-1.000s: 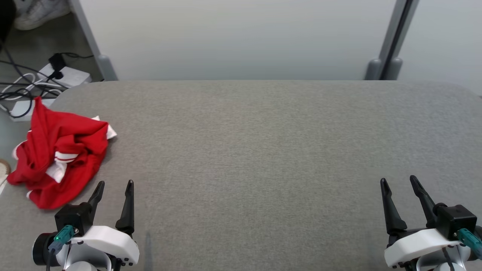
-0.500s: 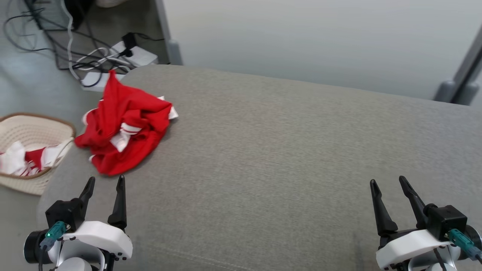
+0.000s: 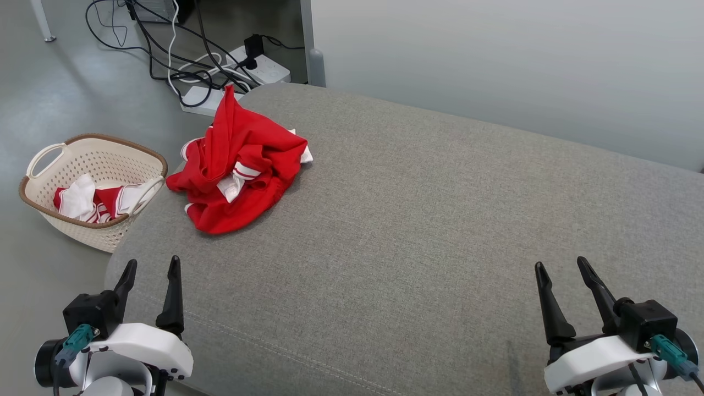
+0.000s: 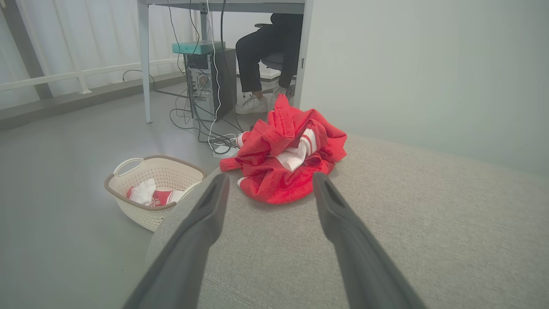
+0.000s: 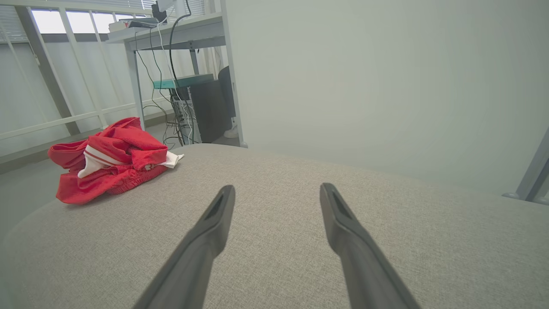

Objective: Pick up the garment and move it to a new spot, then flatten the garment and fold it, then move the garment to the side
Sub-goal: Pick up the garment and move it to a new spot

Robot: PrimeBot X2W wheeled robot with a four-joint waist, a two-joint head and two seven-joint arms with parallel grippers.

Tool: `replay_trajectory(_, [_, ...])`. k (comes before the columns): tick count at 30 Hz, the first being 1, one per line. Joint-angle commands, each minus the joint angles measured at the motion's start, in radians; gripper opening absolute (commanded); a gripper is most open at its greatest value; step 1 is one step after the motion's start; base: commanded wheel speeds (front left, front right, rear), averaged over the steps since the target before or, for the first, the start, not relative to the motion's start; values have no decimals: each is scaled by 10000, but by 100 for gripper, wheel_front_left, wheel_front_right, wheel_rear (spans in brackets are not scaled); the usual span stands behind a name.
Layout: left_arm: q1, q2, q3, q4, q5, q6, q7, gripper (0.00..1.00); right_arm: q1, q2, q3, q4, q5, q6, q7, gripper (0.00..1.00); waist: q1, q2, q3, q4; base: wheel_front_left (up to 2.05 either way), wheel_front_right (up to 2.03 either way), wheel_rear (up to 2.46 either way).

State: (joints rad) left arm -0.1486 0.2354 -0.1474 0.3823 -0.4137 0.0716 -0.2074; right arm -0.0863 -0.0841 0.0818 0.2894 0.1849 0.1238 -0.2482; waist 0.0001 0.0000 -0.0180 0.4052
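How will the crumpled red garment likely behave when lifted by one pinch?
The red garment lies in soft folds, so it probably hangs limp and unfurls. Its thin cloth looks light. Bunched layers may make one pinch catch several.

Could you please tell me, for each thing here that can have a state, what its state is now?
Garment: crumpled in a heap on the table, near its left edge, not held.
Left gripper: open, empty.
Right gripper: open, empty.
Basket: upright on the floor, with red and white clothes in it.
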Motion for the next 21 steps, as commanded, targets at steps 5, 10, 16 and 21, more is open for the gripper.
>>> replay_trajectory(5, [-389, 249, 315, -218, -73, 94, -127, 100, -179, -63, 311, -280, -6, 69, -135, 100, -1, 0, -3, 1, 0, 0, 0])
replay_trajectory(10, [-396, 264, 280, -213, -104, 108, -130, 100, -202, -73, 354, -260, 18, 69, -135, 100, -1, 0, 6, -31, 0, 0, 0])
replay_trajectory(16, [-448, 286, 232, -260, -103, 151, -141, 100, -216, -112, 444, -201, -16, 69, -136, 100, -1, 0, 53, -43, 0, 0, 0])
replay_trajectory(21, [-797, 386, 150, -557, -193, -65, 6, 100, -217, -125, 414, -211, -9, 69, -136, 100, -1, 0, 101, -10, 0, 0, 0])
